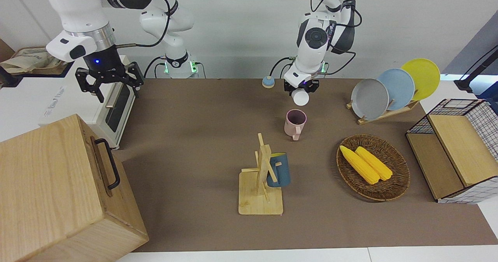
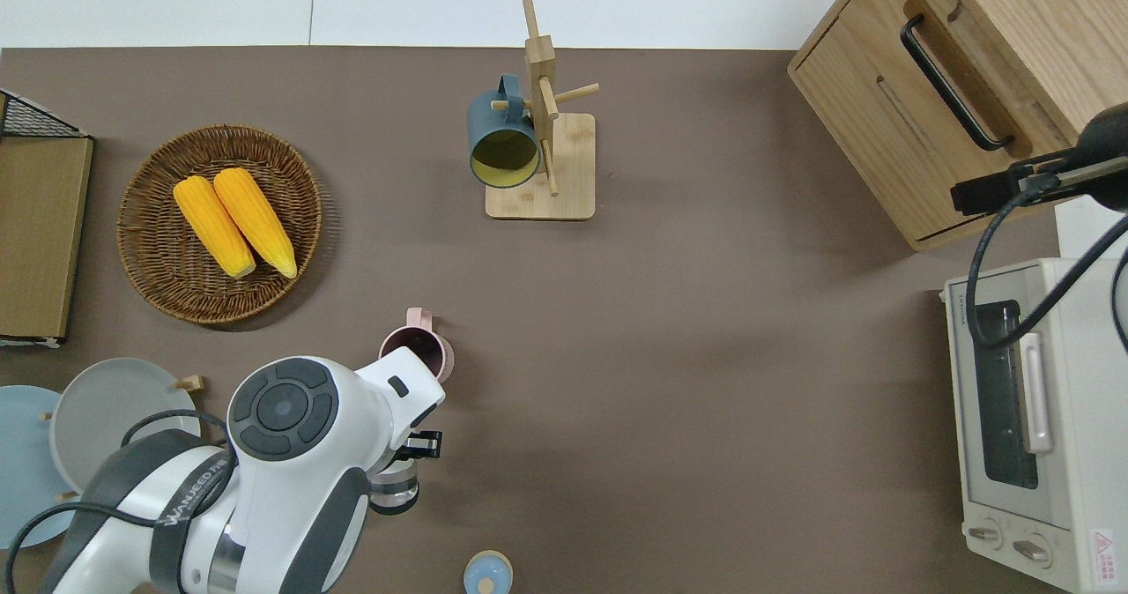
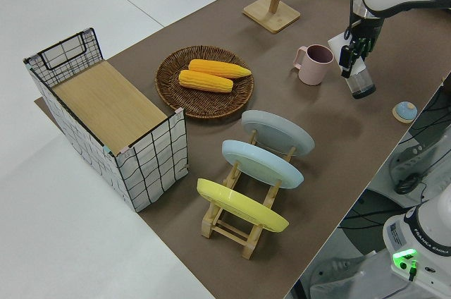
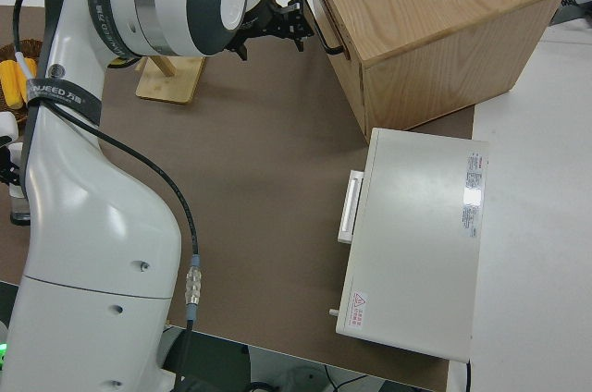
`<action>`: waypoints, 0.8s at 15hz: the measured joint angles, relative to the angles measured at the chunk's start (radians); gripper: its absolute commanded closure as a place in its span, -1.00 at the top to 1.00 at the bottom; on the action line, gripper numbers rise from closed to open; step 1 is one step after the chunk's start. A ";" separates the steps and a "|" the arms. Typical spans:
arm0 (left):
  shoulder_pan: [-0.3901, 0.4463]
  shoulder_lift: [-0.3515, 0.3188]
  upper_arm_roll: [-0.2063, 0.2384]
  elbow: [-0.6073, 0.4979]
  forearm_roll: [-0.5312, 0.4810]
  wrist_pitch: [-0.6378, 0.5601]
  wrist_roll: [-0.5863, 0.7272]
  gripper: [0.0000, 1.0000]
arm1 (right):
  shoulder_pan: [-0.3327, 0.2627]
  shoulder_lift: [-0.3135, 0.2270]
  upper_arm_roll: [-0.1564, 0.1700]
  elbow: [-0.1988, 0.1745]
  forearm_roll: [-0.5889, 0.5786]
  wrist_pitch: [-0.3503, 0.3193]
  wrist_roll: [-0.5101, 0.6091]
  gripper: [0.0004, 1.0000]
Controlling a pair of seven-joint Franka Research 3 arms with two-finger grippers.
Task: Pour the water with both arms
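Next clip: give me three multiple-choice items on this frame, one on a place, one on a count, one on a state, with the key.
1. Where is the blue mug?
A. hung on the wooden mug stand
B. in the wicker basket
C. on the toaster oven

2. How many plates stand in the plate rack?
A. two
B. three
C. four

3. What does the left gripper hold?
A. nothing
B. a corn cob
C. a clear bottle

Key: A, its handle hangs on a peg; B, grey, blue and yellow plates; C, the fingers clamp the bottle by the pink mug.
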 measured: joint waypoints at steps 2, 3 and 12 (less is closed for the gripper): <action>0.000 -0.019 0.006 -0.035 -0.005 0.070 0.000 -1.00 | 0.000 0.000 0.000 0.000 0.000 0.000 0.000 0.98; 0.001 -0.030 0.017 -0.047 -0.006 0.090 -0.001 -1.00 | 0.000 0.000 0.000 0.000 0.000 0.000 0.000 0.98; 0.100 -0.090 0.172 -0.056 0.029 0.277 0.004 -1.00 | 0.000 0.000 0.000 0.000 0.000 0.000 0.000 0.98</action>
